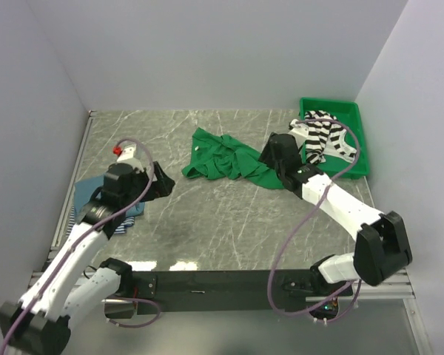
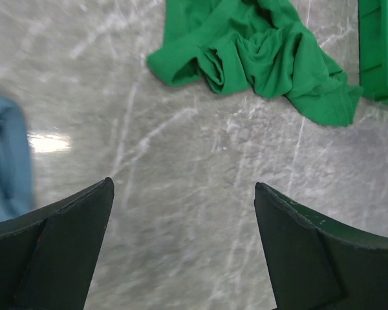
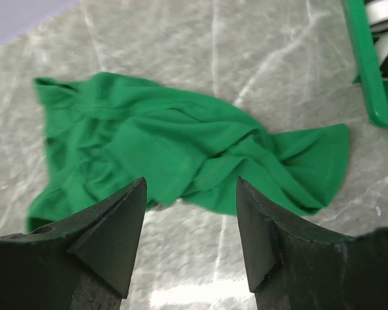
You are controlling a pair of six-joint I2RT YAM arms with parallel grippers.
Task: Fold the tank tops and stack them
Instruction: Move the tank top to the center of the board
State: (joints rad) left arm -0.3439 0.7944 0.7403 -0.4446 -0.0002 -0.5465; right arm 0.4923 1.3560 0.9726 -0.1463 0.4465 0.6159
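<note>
The green tank top (image 1: 226, 157) lies crumpled on the table at mid-back; it also shows in the left wrist view (image 2: 258, 58) and the right wrist view (image 3: 174, 152). The black-and-white striped tank top (image 1: 327, 137) lies in the green bin (image 1: 361, 144). Blue tank tops (image 1: 111, 214) lie folded at the left, under my left arm; a blue edge shows in the left wrist view (image 2: 6, 155). My left gripper (image 1: 163, 181) is open and empty over bare table. My right gripper (image 1: 270, 159) is open and empty, high above the green top's right part.
The green plastic bin stands at the back right corner and shows in the right wrist view (image 3: 375, 84). Grey walls close in the table on the left, back and right. A black rail (image 1: 207, 281) runs along the near edge.
</note>
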